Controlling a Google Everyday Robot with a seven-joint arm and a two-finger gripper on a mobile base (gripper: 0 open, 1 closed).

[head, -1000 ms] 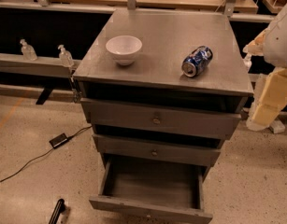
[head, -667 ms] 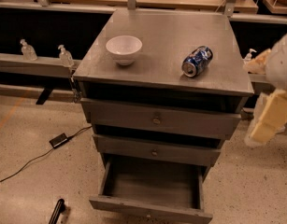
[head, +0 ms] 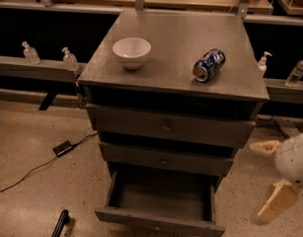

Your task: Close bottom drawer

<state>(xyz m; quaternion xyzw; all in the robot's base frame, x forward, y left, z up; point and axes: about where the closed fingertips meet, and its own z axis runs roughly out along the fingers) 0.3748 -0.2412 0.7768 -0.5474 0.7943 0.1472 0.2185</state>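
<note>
The grey cabinet (head: 175, 31) has three drawers. The bottom drawer (head: 158, 222) is pulled out toward me, and its inside is empty. The middle drawer (head: 163, 160) and the top drawer (head: 166, 127) are pushed in. My gripper (head: 256, 182) hangs low at the right of the cabinet, near the floor and level with the bottom drawer. It is apart from the drawer's right side. Its two cream fingers (head: 277, 201) are spread wide, with nothing between them. The white wrist housing (head: 294, 162) sits behind them.
A white bowl (head: 132, 51) and a blue soda can (head: 208, 64) lying on its side are on the cabinet top. Small bottles (head: 69, 59) stand on the ledges at both sides. A black adapter with its cable (head: 62, 148) and a black object (head: 59, 223) lie on the floor at the left.
My gripper has dropped from beside the cabinet top and top drawer to near floor level at the right of the bottom drawer. The drawers, bowl and can have not moved.
</note>
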